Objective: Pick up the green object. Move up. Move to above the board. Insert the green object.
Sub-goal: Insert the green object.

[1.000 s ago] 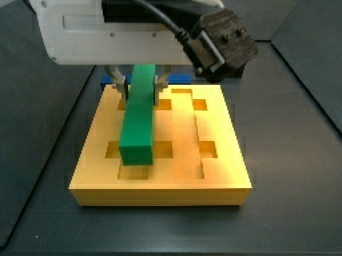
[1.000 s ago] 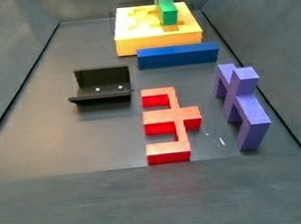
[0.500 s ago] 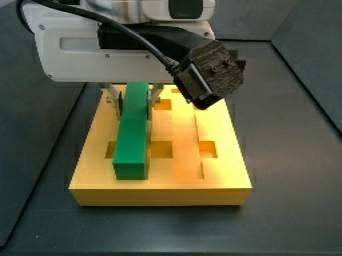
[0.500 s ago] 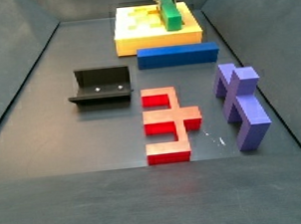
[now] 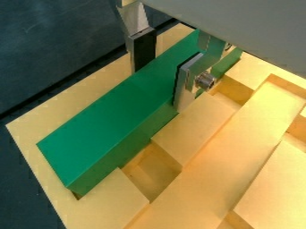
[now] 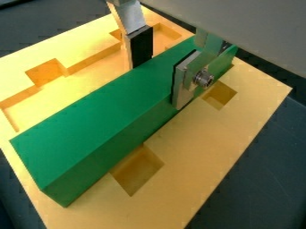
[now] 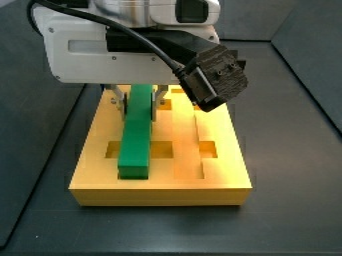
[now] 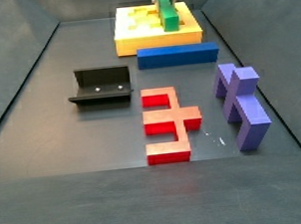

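Note:
The green object (image 7: pixel 136 135) is a long flat bar lying lengthwise on the board (image 7: pixel 201 175), not fully down in the groove between the two rows of square holes. It also shows in a side view (image 8: pixel 168 14) at the far end of the floor. My gripper (image 7: pixel 139 97) stands over the bar's far end. In both wrist views the two fingers flank the green bar (image 5: pixel 114 125) (image 6: pixel 96 130), the gripper (image 5: pixel 164 79) (image 6: pixel 162 79) shut on it. The board (image 5: pixel 227 161) (image 6: pixel 227 134) and some dark floor fill the rest of both wrist views. The bar's far end is hidden behind the gripper.
A blue bar (image 8: pixel 177 53) lies on the floor against the board's near side. The fixture (image 8: pixel 101 87) stands to the left of mid-floor. A red piece (image 8: pixel 168 122) and purple pieces (image 8: pixel 242 105) lie nearer. Dark walls enclose the floor.
The green bar has come down from a raised, tilted pose to lie lower on the board. The gripper came down with it.

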Controlling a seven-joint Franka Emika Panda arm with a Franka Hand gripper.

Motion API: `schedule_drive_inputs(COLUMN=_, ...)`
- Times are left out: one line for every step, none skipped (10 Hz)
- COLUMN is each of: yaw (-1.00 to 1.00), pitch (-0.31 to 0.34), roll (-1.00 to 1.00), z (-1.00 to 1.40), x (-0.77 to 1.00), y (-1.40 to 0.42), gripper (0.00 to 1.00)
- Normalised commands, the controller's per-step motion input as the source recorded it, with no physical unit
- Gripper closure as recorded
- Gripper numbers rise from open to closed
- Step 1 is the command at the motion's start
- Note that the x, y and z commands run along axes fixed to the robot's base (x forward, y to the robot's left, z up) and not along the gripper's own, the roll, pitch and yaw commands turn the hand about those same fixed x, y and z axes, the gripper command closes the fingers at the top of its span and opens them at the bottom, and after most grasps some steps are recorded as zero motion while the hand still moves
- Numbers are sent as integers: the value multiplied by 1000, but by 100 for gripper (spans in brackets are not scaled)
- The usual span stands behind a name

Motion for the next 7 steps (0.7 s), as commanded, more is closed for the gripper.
schedule_drive_inputs(yaw=-120, pitch=0, roll=-27, z=-377, x=34, y=0, gripper=100)
schedule_drive_inputs(yaw=-140, pitch=0, roll=-57, z=-303, x=60, y=0, gripper=100)
schedule_drive_inputs(yaw=-97, pitch=0, roll=-39, z=-183, x=143, y=-194, gripper=100)
schedule_drive_inputs(yaw=-91, pitch=0, roll=-40, z=-214, x=131, y=-146, gripper=100)
schedule_drive_inputs(yaw=-89, pitch=0, roll=-30, z=-180, x=131, y=-120, gripper=100)
schedule_drive_inputs(yaw=-54, pitch=0, roll=0, z=-177, x=0, y=0, gripper=100)
schedule_drive_inputs(yaw=0, pitch=0, roll=0, z=0, x=0, y=0, gripper=100)
